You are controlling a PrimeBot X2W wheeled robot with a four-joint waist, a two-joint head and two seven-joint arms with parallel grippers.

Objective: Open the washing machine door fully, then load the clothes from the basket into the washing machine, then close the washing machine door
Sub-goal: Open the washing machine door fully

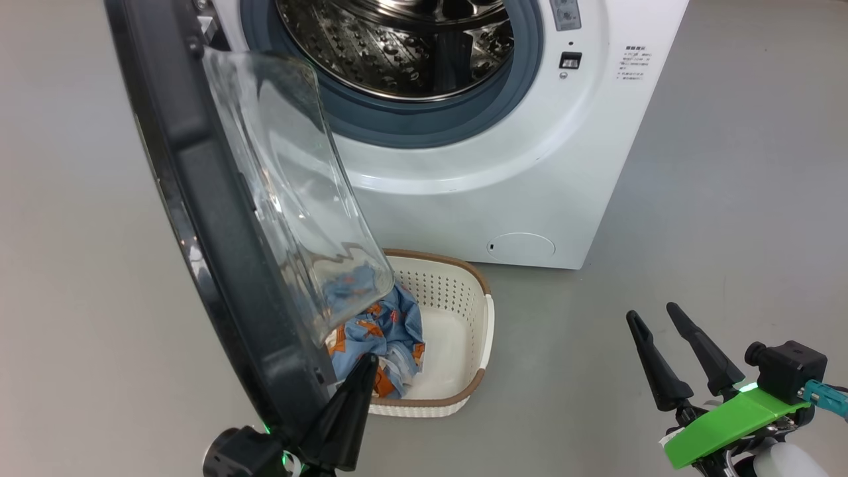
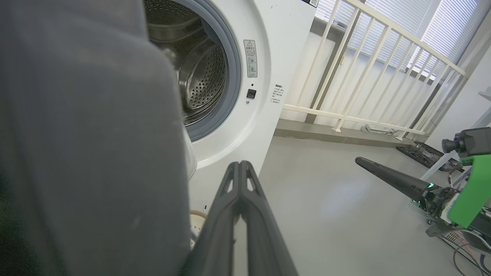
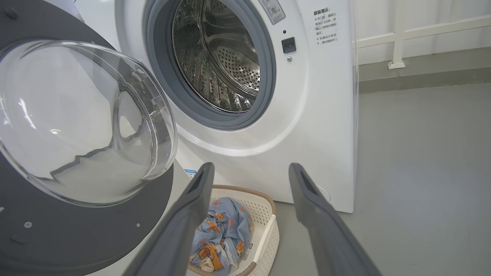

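Note:
The white washing machine (image 1: 530, 172) stands ahead with its steel drum showing. Its door (image 1: 218, 218) hangs open to the left, black rim and clear glass bowl (image 1: 298, 185) facing me. Below it, the cream basket (image 1: 477, 318) holds the light blue and orange clothes (image 1: 381, 331); the door hides part of both. My left gripper (image 1: 364, 361) is shut and empty, its tip at the door's lower edge beside the clothes. My right gripper (image 1: 652, 315) is open, empty, low at the right over bare floor. In the right wrist view the clothes (image 3: 224, 234) lie in the basket (image 3: 264, 230) between its fingers (image 3: 191, 203).
Grey floor (image 1: 729, 199) surrounds the machine. A white railing (image 2: 364, 76) and a window with blinds stand beyond the machine's right side. A dark tray (image 2: 425, 151) of items sits on the floor by the wall.

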